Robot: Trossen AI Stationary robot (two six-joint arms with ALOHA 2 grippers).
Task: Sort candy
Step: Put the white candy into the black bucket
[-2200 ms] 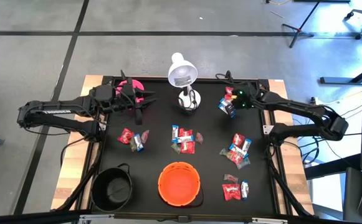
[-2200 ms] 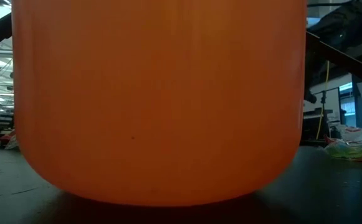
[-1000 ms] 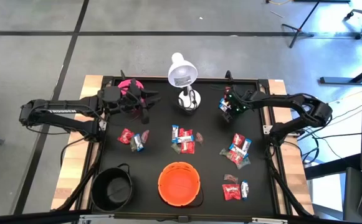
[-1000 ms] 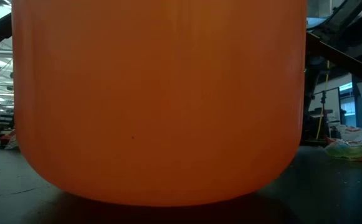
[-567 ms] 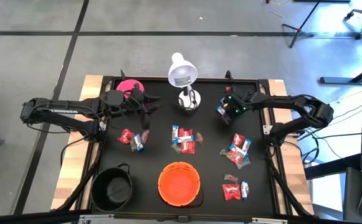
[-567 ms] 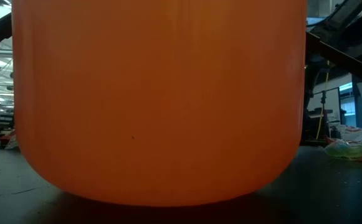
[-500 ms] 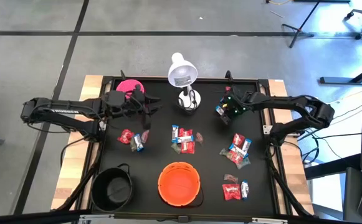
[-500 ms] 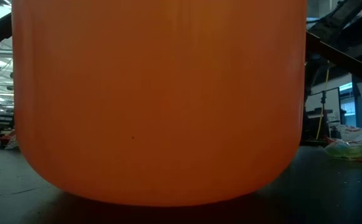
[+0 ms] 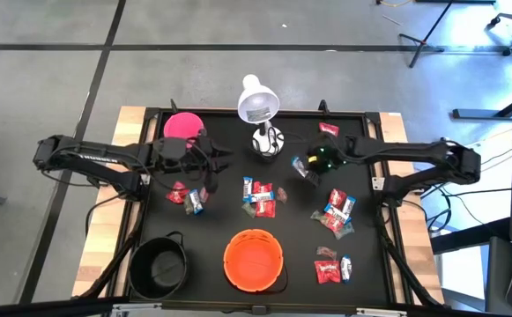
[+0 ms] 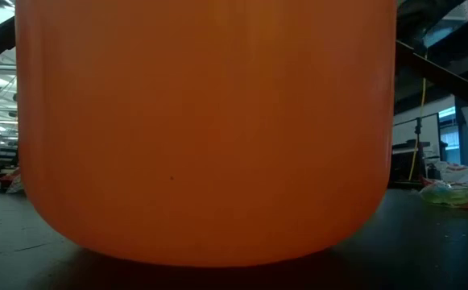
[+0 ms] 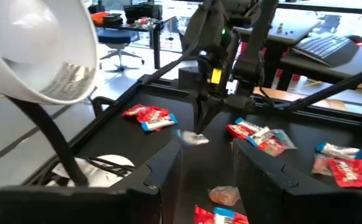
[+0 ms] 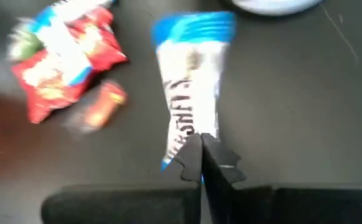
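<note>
Overhead sees all; low camera against orange bowl (image 10: 205, 129).

Even daylight, high view sharp; right wrist view motion-blurred, background windows glaring in left wrist view

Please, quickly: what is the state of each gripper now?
Left gripper: open, holding nothing.
Right gripper: closed on the end of a blue-and-white wrapped candy.

An orange bowl (image 10: 205, 129) is filling nearly the whole low view, sitting on the dark surface (image 10: 443, 242). A candy wrapper (image 10: 451, 193) is lying on the surface far right, with blurred room clutter showing behind.
</note>
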